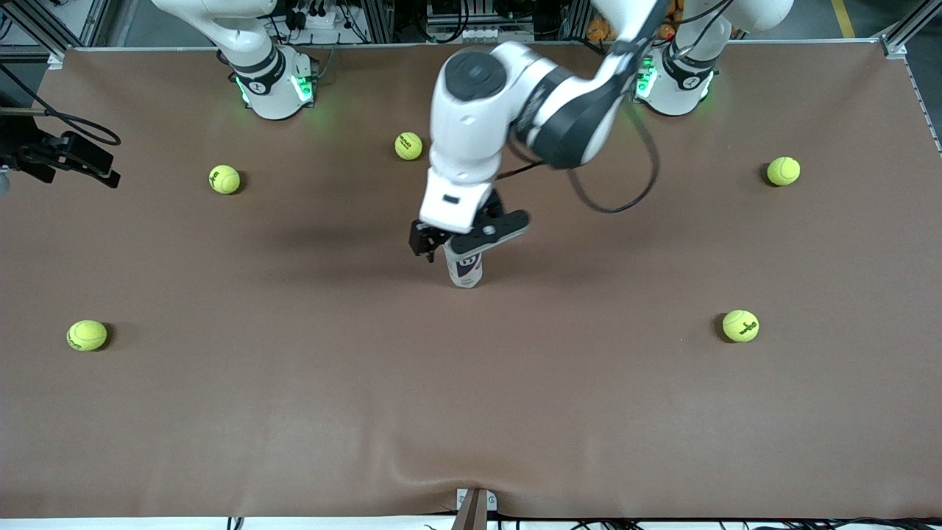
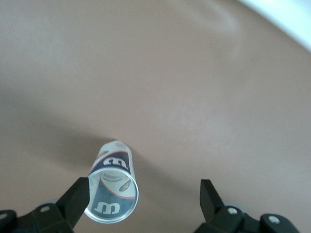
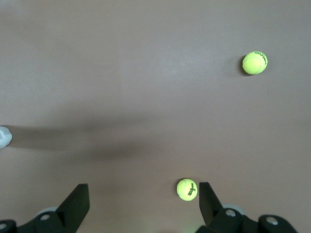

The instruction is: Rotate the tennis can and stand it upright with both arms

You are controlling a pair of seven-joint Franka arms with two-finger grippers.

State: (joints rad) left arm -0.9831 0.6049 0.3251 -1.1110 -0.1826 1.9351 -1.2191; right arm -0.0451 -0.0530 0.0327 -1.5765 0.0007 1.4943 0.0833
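The tennis can [image 1: 465, 269] stands upright on the brown table [image 1: 294, 412] near its middle, showing its white and navy label. My left gripper [image 1: 465, 237] is directly over it, open. In the left wrist view the can [image 2: 112, 191] is seen from above, between the open fingers and close against one finger [image 2: 77, 198]; the other finger [image 2: 209, 198] is well apart from it. My right gripper [image 1: 77, 160] waits high at the right arm's end of the table, open and empty [image 3: 144, 199].
Several yellow-green tennis balls lie scattered around: one [image 1: 408, 146] farther from the front camera than the can, others toward the table's ends [image 1: 224, 179] [image 1: 783, 171] [image 1: 740, 325] [image 1: 87, 335]. Two balls [image 3: 187, 189] [image 3: 255, 63] show below the right gripper.
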